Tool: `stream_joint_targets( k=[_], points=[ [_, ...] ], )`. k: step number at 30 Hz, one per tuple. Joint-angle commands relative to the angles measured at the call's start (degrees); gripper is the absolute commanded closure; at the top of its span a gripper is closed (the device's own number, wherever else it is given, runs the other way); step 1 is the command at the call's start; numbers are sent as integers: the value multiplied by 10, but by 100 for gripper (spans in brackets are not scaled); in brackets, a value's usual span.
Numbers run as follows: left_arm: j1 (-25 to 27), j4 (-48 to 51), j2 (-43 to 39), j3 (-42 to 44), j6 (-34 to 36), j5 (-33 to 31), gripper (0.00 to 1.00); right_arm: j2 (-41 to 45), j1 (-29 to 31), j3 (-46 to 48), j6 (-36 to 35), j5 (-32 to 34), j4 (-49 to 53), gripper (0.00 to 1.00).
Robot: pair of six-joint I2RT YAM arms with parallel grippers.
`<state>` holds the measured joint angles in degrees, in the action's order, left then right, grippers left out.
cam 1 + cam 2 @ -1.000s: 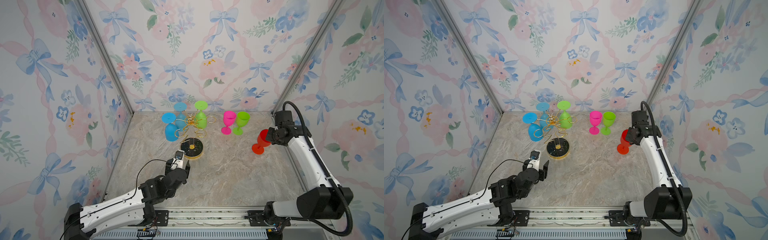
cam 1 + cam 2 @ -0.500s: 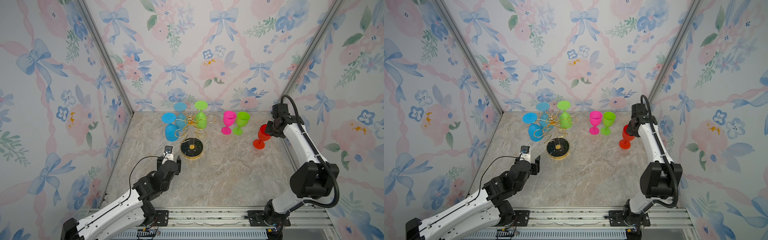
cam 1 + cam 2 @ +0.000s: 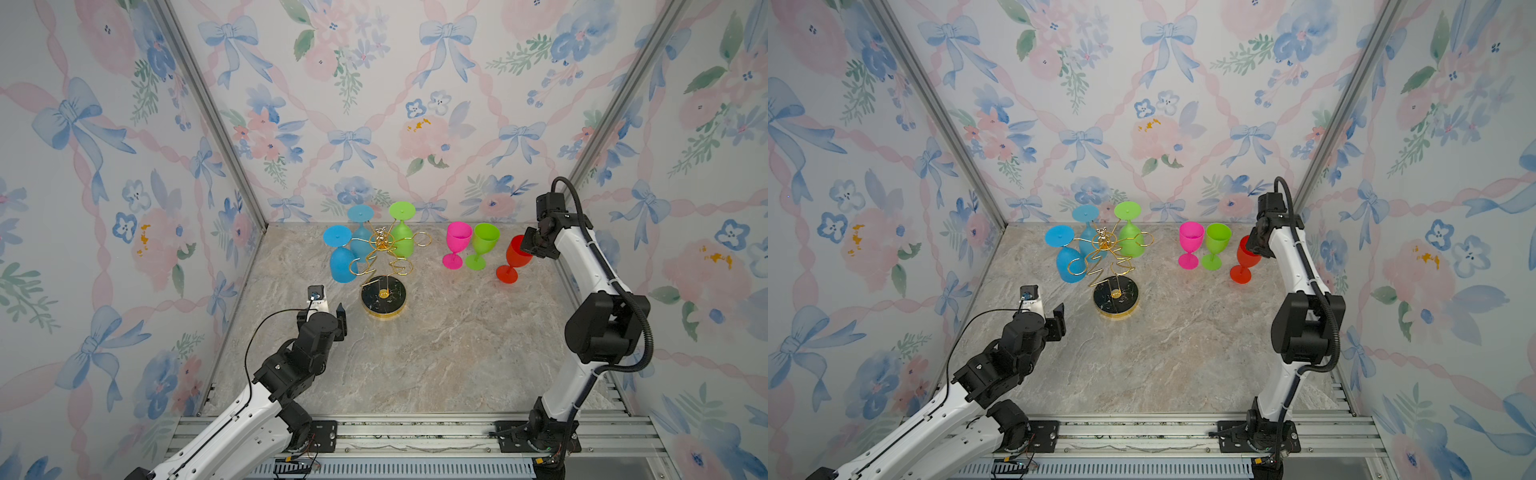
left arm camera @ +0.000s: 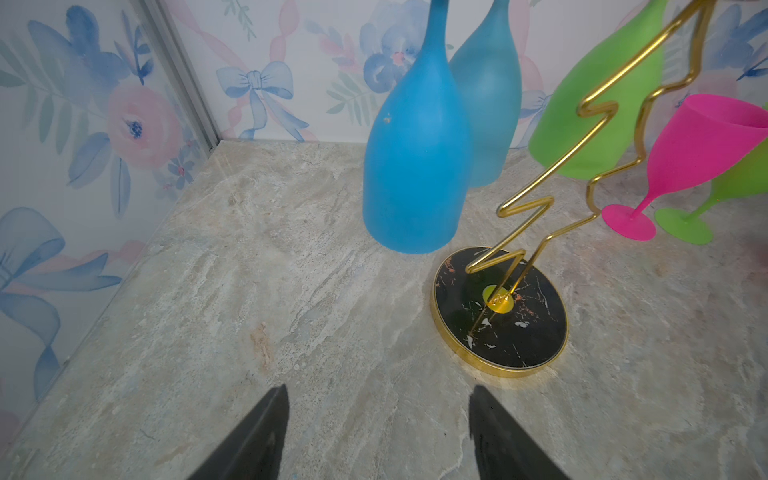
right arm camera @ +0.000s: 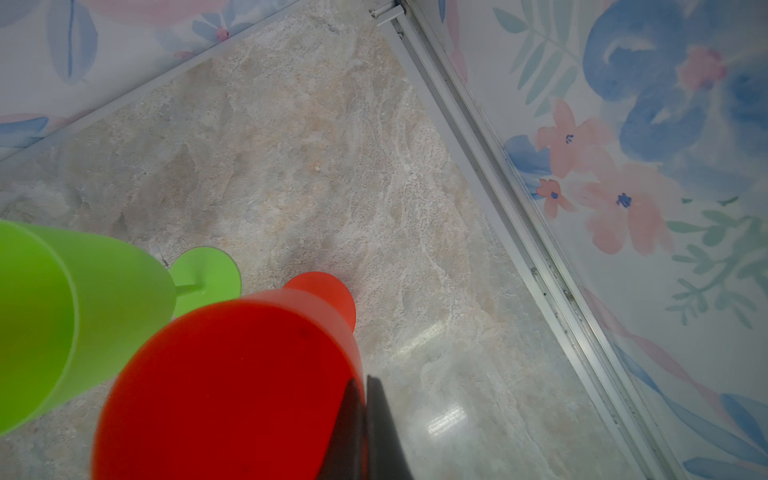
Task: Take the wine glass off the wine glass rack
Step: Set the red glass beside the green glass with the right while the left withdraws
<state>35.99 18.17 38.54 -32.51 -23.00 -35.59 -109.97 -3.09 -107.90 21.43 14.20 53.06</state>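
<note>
The gold wire wine glass rack (image 3: 382, 296) (image 3: 1116, 296) (image 4: 498, 307) stands on its round black base at the back middle. Two blue glasses (image 3: 343, 264) (image 4: 415, 166) and a green one (image 3: 402, 243) hang upside down from it. A red wine glass (image 3: 515, 257) (image 3: 1248, 257) (image 5: 232, 382) is upright off the rack at the back right, its foot at or just above the table. My right gripper (image 3: 530, 249) (image 5: 361, 380) is shut on its rim, one finger inside the bowl. My left gripper (image 3: 328, 307) (image 4: 379, 388) hovers open and empty, left of the rack's base.
A pink glass (image 3: 457, 243) and a green glass (image 3: 484, 243) stand upright between the rack and the red glass, the green one close beside it. The right wall's metal rail (image 5: 519, 232) runs near the right gripper.
The right gripper has carried the red glass farther back toward the wall and lower. The left gripper has drawn away leftward from the rack's base.
</note>
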Motion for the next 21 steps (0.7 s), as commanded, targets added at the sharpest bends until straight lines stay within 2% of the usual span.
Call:
stream_joint_targets(
  k=[1,11,21],
  points=[
    [-33,10,-3,-2,3,2,30,-30,-7,-55,-5,-11,25,100],
    [-105,8,-8,-2,-5,15,30,-99,-12,-138,1,-18,40,100],
    [-125,8,-11,-2,-8,13,30,-165,-11,-222,6,-26,64,100]
  ],
)
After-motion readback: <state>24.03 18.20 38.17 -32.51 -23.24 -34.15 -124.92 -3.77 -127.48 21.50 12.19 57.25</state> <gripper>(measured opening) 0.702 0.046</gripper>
